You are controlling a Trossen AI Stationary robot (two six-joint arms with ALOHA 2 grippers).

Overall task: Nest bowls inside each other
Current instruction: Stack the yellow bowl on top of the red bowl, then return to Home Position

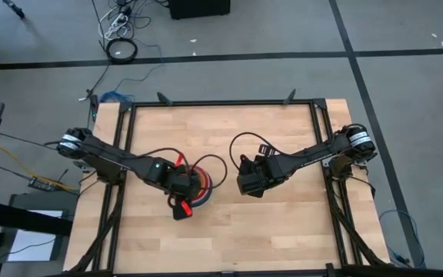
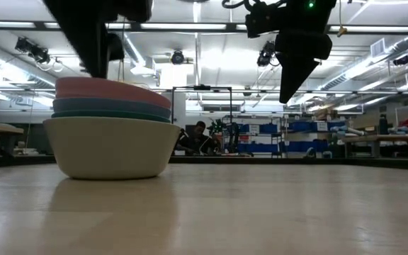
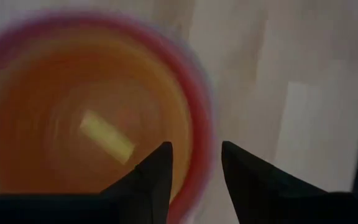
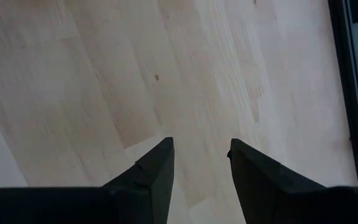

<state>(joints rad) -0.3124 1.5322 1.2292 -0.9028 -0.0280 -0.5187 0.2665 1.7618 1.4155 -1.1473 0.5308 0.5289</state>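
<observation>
The bowls stand nested in one stack [image 1: 205, 187] left of the table's middle. The low view shows a pale bowl [image 2: 112, 145] at the bottom with teal, blue and pink rims [image 2: 112, 92] above it. The blurred left wrist view looks down into an orange bowl [image 3: 73, 106] set inside a red one [image 3: 199, 109]. My left gripper [image 3: 194, 148] hangs open over the stack's rim, one finger above the inside and one beyond the rim. I see no touch. My right gripper [image 4: 201, 143] hangs open over bare wood, to the right of the stack [image 1: 248, 185].
A black frame [image 1: 221, 102] runs along the table's far edge and down both sides. Bare wood lies to the right of the stack and toward the near edge [image 1: 283, 231]. Looped cables hang by both arms.
</observation>
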